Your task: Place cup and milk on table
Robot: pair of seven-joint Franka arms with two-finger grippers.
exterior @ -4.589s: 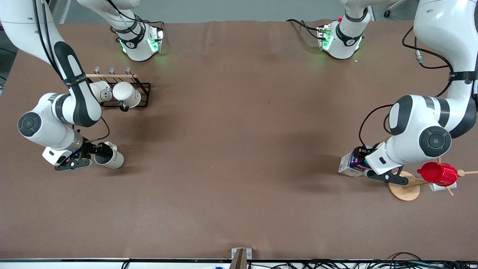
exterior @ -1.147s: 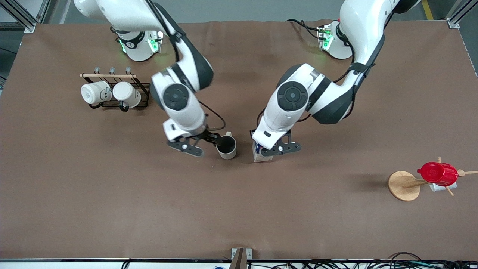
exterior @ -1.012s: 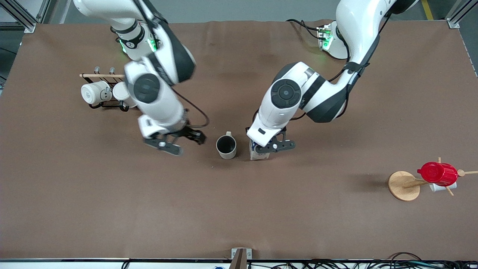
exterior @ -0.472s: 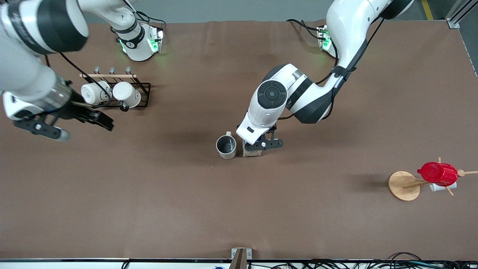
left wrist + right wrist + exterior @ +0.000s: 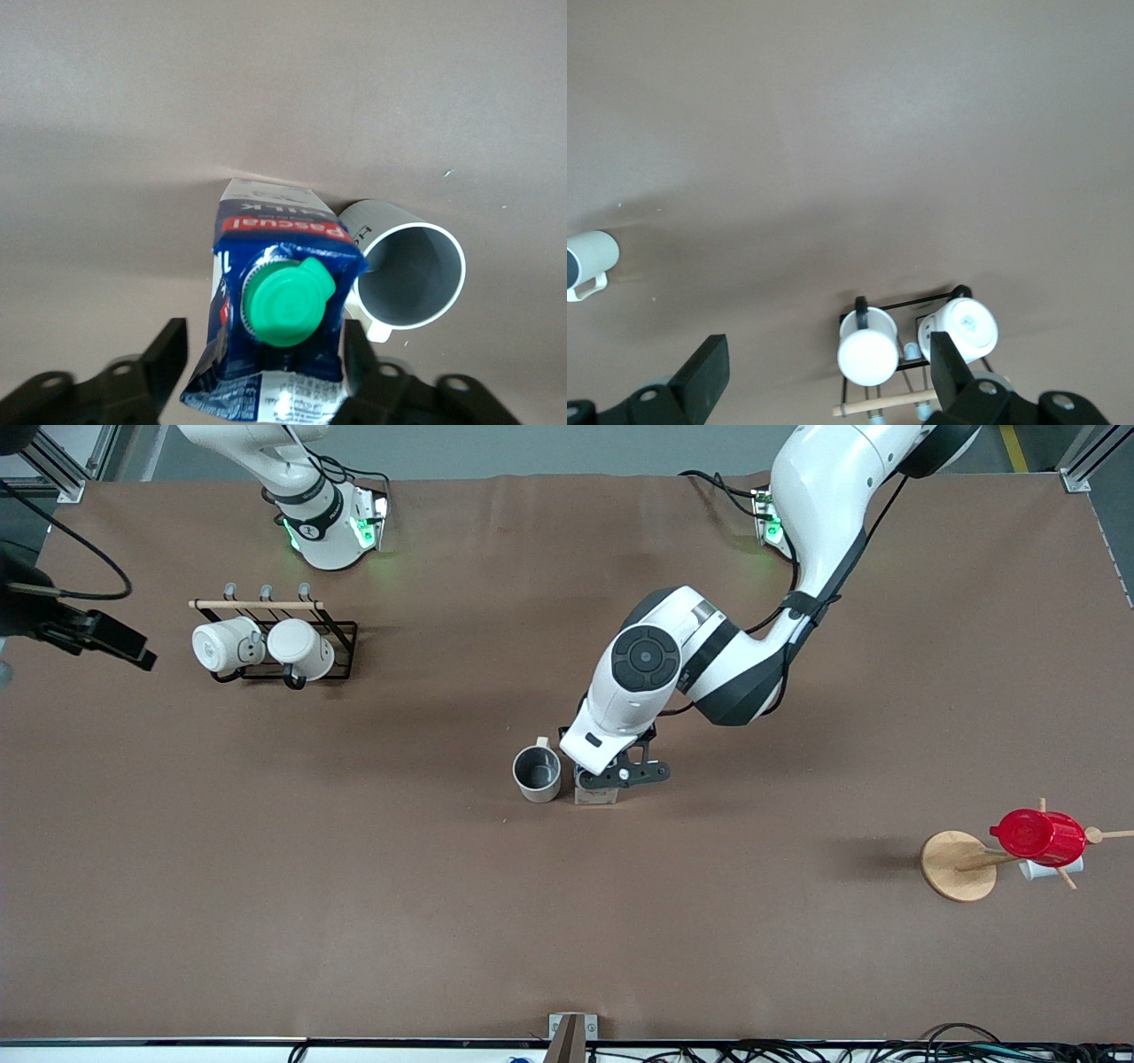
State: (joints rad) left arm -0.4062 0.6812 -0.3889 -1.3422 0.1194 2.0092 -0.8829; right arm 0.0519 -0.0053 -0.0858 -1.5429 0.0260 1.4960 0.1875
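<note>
The cream-white cup point(image 5: 537, 772) stands upright on the brown table point(image 5: 567, 921) near its middle, grey inside showing. The milk point(image 5: 595, 797) stands right beside it, toward the left arm's end. My left gripper point(image 5: 611, 775) is opening at the carton's top. In the left wrist view my left gripper point(image 5: 266, 354) has its fingers at both ends of the carton's ridge, with the milk point(image 5: 266, 257), its green cap and the cup point(image 5: 412, 274) below. My right gripper point(image 5: 826, 363) is open and empty, high over the right arm's end of the table. One of its fingers point(image 5: 120, 645) shows in the front view.
A black wire rack point(image 5: 344, 636) holds two white mugs point(image 5: 220, 646) point(image 5: 299, 648) at the right arm's end. A red cup point(image 5: 1038, 836) hangs on a wooden stand with a round disc base point(image 5: 955, 865) at the left arm's end.
My right gripper let go of the cup and swung away to the right arm's end of the table. My left gripper carried the milk in close beside the cup.
</note>
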